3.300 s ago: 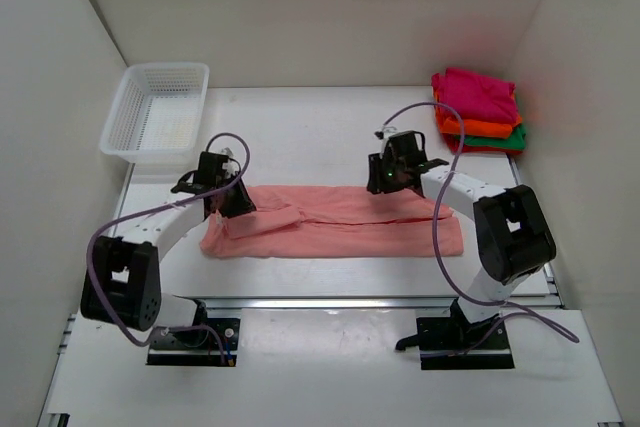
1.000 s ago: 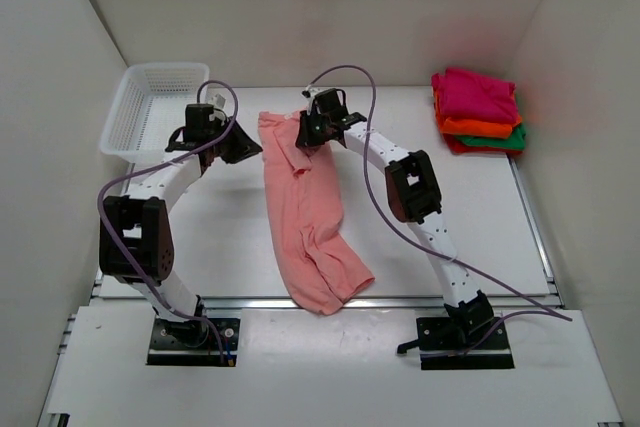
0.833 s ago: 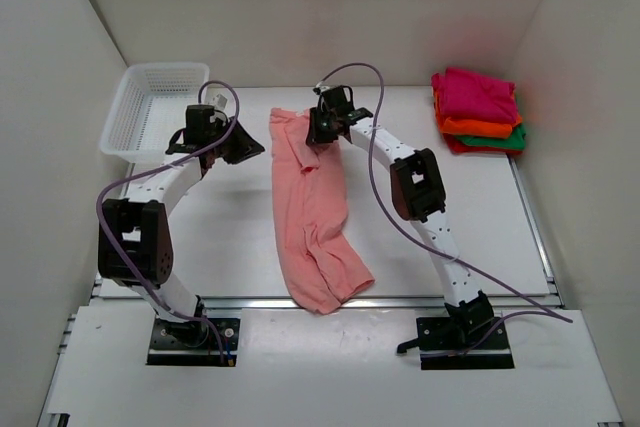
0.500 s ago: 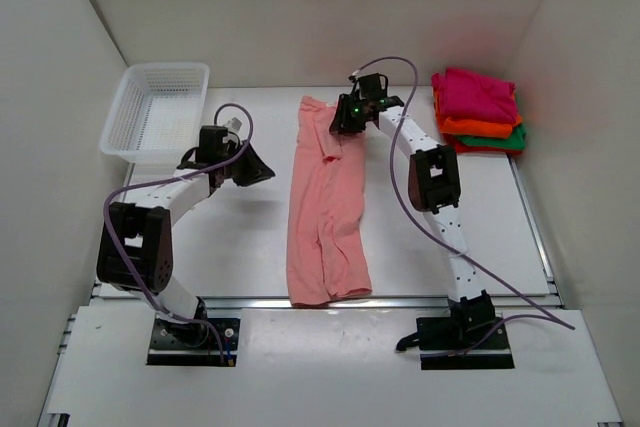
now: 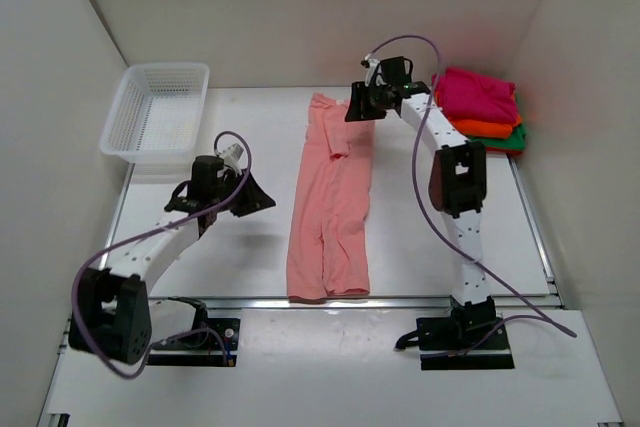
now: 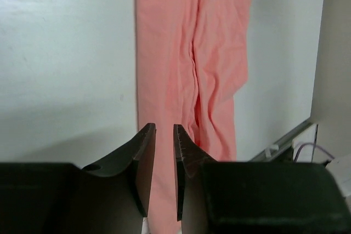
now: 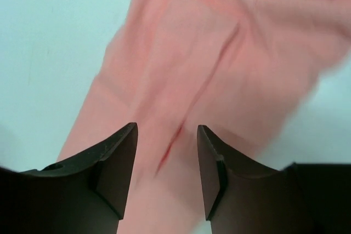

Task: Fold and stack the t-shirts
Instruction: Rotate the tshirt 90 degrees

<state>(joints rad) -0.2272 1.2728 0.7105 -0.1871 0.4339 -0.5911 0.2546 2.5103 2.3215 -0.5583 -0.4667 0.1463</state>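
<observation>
The salmon-pink t-shirt (image 5: 330,197) lies folded into a long narrow strip that runs from the far side to the near edge at mid-table. It also shows in the left wrist view (image 6: 192,53) and, blurred, in the right wrist view (image 7: 219,53). My right gripper (image 5: 356,110) (image 7: 167,130) is open just above the strip's far end and grips nothing. My left gripper (image 5: 264,197) (image 6: 164,130) is left of the strip and apart from it. Its jaws stand almost together and are empty. The magenta (image 5: 475,92), orange (image 5: 485,129) and green (image 5: 515,139) shirts lie folded in a stack at the far right.
A white mesh basket (image 5: 165,67) stands at the far left corner. White walls close in the left, far and right sides. A metal rail (image 5: 400,299) runs along the table's near edge, and the strip's near end reaches it.
The right gripper swung the shirt from crosswise to lengthwise, dragging its end to the far side, and its jaws now stand open. The left arm rose a little.
</observation>
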